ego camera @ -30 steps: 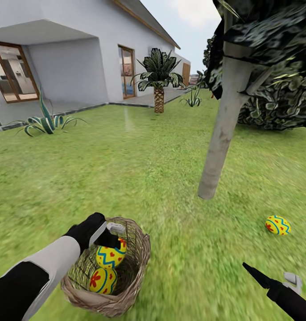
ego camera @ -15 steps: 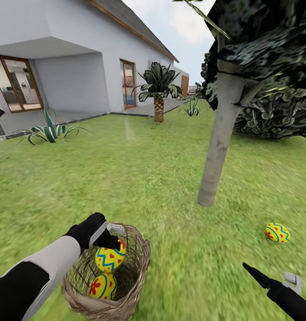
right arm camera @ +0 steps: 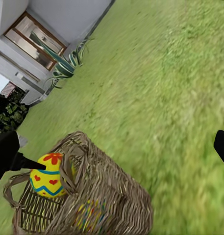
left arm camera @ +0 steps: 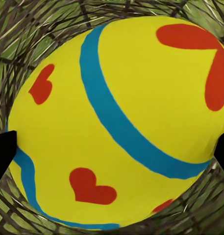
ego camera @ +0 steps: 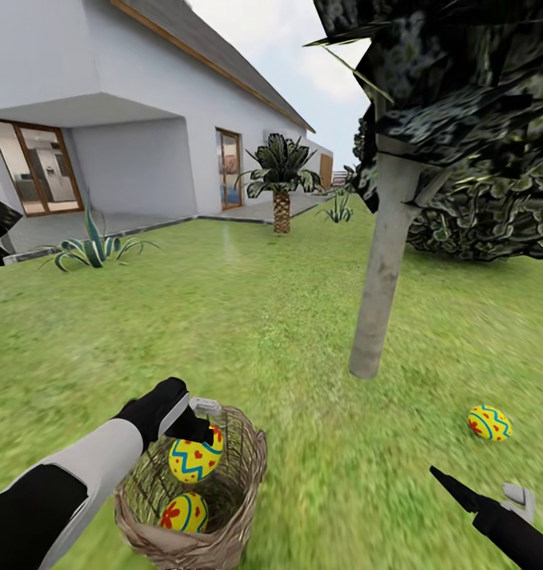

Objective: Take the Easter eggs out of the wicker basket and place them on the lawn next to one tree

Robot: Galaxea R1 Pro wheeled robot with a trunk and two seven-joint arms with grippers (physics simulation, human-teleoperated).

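In the head view my left gripper [ego camera: 196, 431] is shut on a yellow Easter egg [ego camera: 196, 459] with blue zigzags and red hearts, held at the rim of the tan wicker basket [ego camera: 252, 451]. A second egg [ego camera: 184, 513] lies lower inside the basket. The left wrist view has the held egg [left arm camera: 121, 122] up close, with wicker [left arm camera: 200, 215] behind it. A third egg [ego camera: 489, 423] rests on the lawn [ego camera: 248, 317], right of the tree's pale trunk [ego camera: 378, 301]. My right gripper [ego camera: 477, 484] hovers open over grass at the lower right. The right wrist view takes in the basket [right arm camera: 112, 196] and the held egg [right arm camera: 47, 176].
The white house [ego camera: 145, 119] stands at the back left, with a spiky striped plant [ego camera: 93, 247] by its paving. A short palm [ego camera: 282, 178] grows farther back. Dark shrubs [ego camera: 477, 222] sit behind the tree. Open grass lies between basket and trunk.
The whole head view has shifted, so the camera moved. The held egg now sits slightly higher above the egg lying in the basket. The right arm holds its place.
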